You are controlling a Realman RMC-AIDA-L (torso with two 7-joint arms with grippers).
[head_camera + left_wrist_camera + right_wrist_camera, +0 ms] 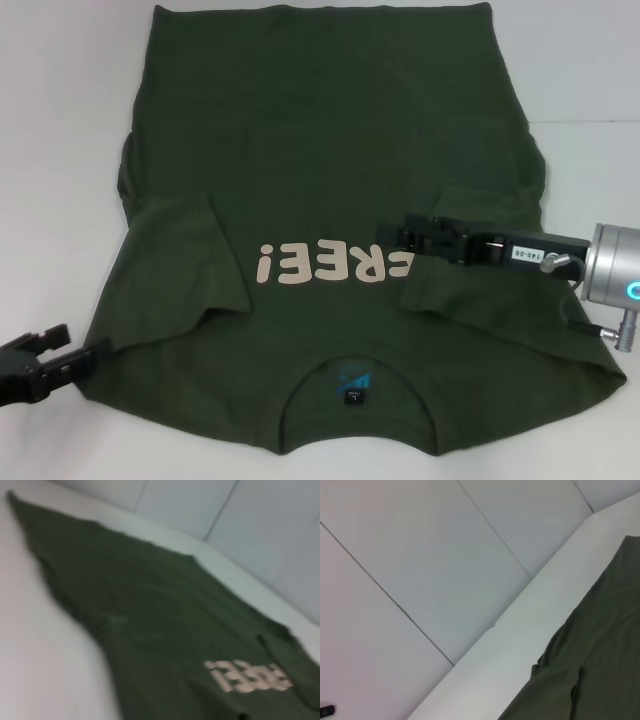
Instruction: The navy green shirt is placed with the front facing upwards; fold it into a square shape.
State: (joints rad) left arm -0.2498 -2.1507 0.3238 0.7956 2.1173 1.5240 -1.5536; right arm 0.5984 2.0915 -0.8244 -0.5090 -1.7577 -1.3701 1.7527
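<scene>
The fingers of the left gripper (pixel 85 352) stand wide apart with nothing between them, hovering at the near-left edge of the navy green shirt (pixel 330 150), just by the shoulder; most of that arm is cut off by the picture's edge. The shirt itself lies spread face-up on the white table (pixel 60 120), collar (pixel 355 375) toward the robot and hem far away, so the cream "FREE!" lettering (pixel 325 262) reads upside down from the head camera. Its left sleeve (pixel 185 255) is folded in over the chest, a flap lying just beside the lettering. A small blue-and-black neck label (pixel 353 384) shows inside the collar, its print too small to read. Further right, the right gripper (pixel 392 237) reaches in from the side over the chest, its black tips at the end of the lettering, covering the first letter; those fingers are pinching no cloth, but whether they are spread I cannot tell, dark against dark fabric. The right sleeve is folded in flat under that arm, mostly visible. The left wrist camera gives only a blurred slant of green cloth and lettering; the right wrist camera shows a strip of shirt, table edge and white wall panels (pixel 420 555), no fingers.
</scene>
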